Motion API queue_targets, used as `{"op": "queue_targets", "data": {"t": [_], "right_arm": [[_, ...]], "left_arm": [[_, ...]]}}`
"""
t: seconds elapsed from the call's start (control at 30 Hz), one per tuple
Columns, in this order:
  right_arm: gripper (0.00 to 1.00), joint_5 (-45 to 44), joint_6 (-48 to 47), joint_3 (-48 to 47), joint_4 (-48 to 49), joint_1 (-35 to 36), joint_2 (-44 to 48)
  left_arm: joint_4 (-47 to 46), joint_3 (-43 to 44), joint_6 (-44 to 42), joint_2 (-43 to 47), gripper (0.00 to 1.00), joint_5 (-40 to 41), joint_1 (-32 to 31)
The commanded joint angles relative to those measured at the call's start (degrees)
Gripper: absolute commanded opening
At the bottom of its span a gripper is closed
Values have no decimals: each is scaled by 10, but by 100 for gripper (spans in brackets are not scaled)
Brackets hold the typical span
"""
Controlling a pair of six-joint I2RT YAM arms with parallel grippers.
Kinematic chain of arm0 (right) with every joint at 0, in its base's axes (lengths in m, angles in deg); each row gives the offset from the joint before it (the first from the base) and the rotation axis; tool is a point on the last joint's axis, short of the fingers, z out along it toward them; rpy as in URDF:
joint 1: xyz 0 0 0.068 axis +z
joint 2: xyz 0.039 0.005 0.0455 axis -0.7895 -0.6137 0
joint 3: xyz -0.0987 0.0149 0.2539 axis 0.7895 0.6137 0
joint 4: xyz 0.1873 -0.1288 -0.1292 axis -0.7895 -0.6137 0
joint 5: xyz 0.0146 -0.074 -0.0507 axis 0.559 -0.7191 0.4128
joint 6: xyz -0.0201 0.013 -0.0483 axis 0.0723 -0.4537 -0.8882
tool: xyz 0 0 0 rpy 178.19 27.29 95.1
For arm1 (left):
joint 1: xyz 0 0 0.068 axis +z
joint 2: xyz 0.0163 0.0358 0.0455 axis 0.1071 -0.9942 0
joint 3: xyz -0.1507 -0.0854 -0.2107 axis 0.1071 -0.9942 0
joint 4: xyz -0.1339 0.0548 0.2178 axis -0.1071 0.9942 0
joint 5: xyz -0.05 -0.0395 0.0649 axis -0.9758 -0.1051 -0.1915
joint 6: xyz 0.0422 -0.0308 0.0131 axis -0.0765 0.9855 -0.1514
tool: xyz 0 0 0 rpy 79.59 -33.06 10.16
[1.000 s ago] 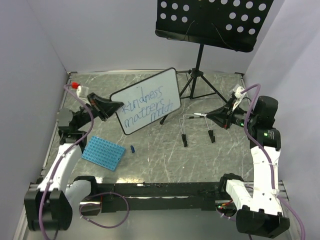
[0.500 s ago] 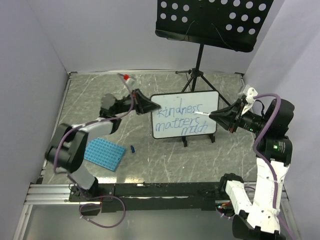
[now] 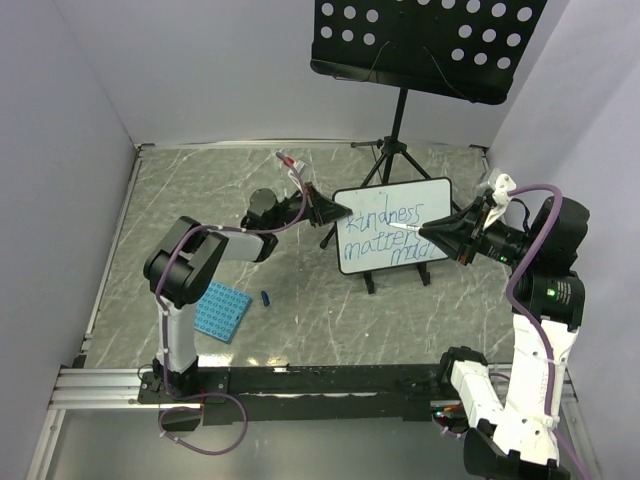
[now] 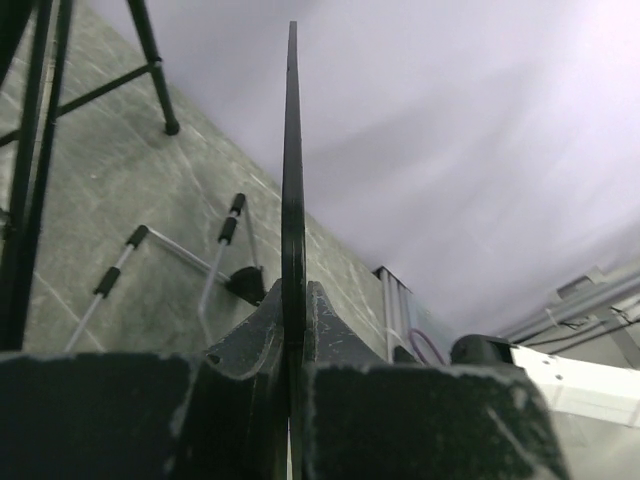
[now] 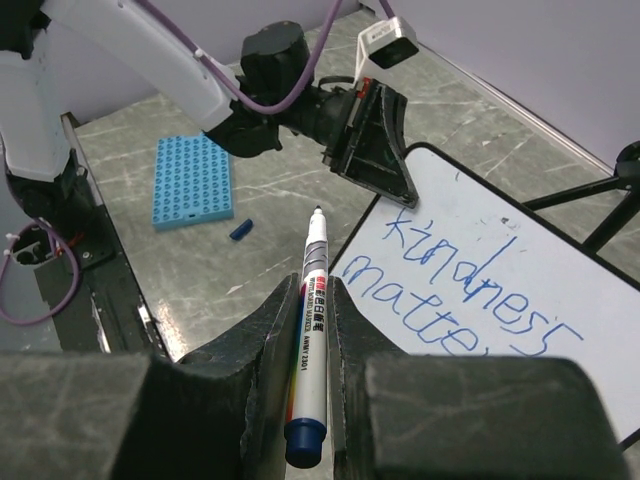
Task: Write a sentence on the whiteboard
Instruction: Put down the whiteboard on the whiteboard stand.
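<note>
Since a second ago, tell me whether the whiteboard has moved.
Yes. The whiteboard shifted right, from left of the music stand tripod to in front of it.

Whiteboard [image 3: 430,200]: white face, thin dark rim. Sentence [image 3: 388,217]: blue handwriting, three lines. Marker [image 5: 308,330]: white barrel, blue end, black print, thin rainbow stripe along the label. Studded plate [image 3: 222,310]: light blue, regular grid of studs. Small loose piece [image 3: 265,297]: dark blue. Table [image 3: 300,320]: grey stone pattern, pale veins. Music stand [image 3: 430,40]: black, tray punched with round holes. Cables [image 3: 527,188]: purple. Walls [image 3: 200,70]: pale lilac-grey.
</note>
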Motion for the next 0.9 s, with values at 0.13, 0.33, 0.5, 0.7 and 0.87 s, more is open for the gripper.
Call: {"op": "queue_targets", "data": {"t": [0.13,0.33,0.5,0.7,0.87], "right_arm": [[0,12,3,6,9,-7,-9],[0,14,5,9,12,-8,-13],[0,19,10,11,18,-9,-19],[0,18,10,14,18,-10,-20],[0,17,11,16,19,-10,-20]], "left_arm": [[-215,28,-19,-46,1,17,-7],[-252,2,-36,-60,1,-2,-7],[-268,-35,-73,-48,1,1,-15],[-276,-71,-104,-33,3,10,-22],[-269,-77,-110,-26,13,10,-26]]}}
